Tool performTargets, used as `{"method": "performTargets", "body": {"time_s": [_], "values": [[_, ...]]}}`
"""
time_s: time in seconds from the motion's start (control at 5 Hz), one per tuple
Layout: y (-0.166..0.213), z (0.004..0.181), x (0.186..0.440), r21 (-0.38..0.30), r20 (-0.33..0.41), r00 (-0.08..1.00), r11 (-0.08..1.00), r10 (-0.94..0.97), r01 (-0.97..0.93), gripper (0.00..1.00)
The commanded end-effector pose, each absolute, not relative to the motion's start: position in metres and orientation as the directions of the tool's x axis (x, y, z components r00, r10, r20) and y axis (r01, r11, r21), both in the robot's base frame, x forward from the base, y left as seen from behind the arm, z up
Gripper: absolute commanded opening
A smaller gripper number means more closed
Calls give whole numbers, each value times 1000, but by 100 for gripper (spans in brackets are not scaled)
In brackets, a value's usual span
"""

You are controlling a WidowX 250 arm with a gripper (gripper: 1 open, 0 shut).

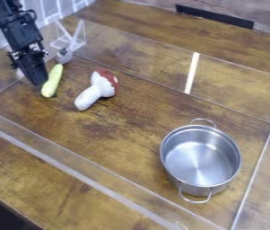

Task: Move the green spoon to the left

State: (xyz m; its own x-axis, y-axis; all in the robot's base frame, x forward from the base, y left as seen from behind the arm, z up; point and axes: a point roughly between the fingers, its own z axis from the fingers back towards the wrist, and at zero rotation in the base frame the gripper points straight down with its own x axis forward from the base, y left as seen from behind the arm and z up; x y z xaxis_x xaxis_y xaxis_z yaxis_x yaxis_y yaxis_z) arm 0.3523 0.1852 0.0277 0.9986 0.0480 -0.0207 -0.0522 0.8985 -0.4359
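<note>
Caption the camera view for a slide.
Robot arm at the table's edge beside the green spoon, with toy mushroom and steel pot to the right.

pot (201, 159) R, on tbl (113, 166) | red-cap mushroom toy (98, 91) lying
</note>
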Motion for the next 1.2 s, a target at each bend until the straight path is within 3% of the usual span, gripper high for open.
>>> {"method": "performTargets", "body": {"time_s": [0.0, 1.0], "values": [[204, 32, 352, -419, -3, 990, 898, 143, -131, 0], [203, 42, 336, -412, -79, 917, 825, 391, -387, 0]]}}
